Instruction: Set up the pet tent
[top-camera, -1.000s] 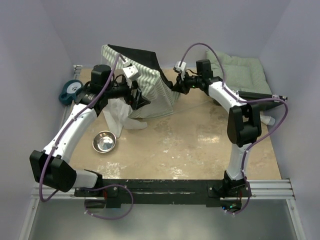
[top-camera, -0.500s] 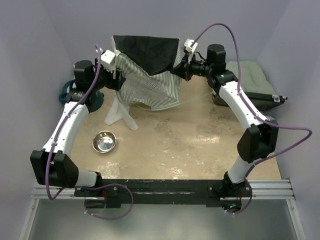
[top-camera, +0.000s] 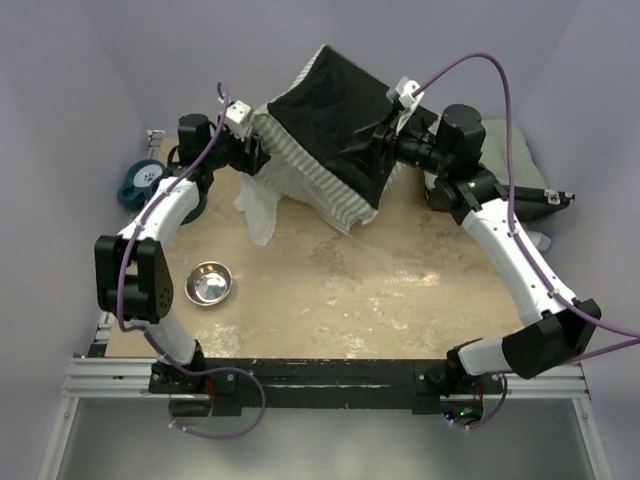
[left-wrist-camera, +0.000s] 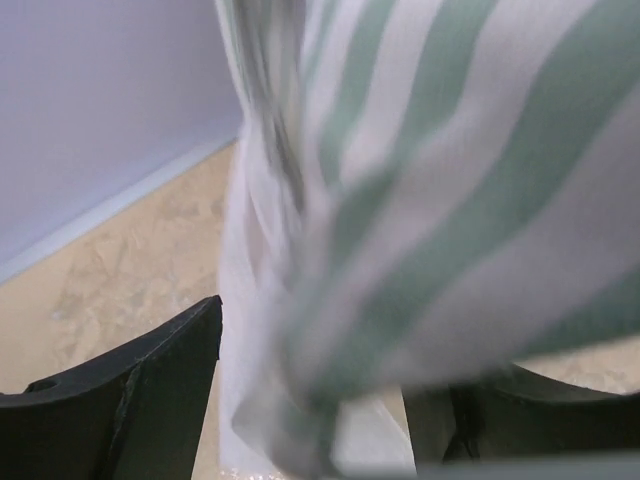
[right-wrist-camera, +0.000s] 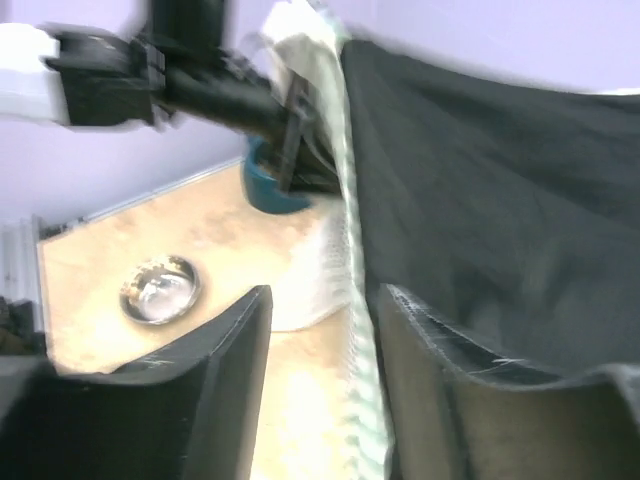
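The left gripper (left-wrist-camera: 310, 400), jaws wide, has a bunched striped corner of the pet tent (top-camera: 325, 150) loosely between its fingers. The tent is raised in the upper centre of the top view, its long axis slanting between both arms. The right gripper (right-wrist-camera: 320, 330) stands half open, the tent's striped edge passing loosely between its fingers. I judge both grippers carry it.

One tent (top-camera: 300, 165) of green-and-white striped cloth, with one black panel (top-camera: 335, 115) and one white flap (top-camera: 258, 210). Two robot arms, the left arm (top-camera: 165, 215) and the right arm (top-camera: 515, 255), each ending in one gripper: the left gripper (top-camera: 256, 155) and the right gripper (top-camera: 385, 135), two fingers apiece. Two purple cables (top-camera: 470, 62), one along each arm. One metal bowl (top-camera: 209, 283). One teal dish (top-camera: 140, 182). One green cushion (top-camera: 505, 150). One table (top-camera: 400, 290).
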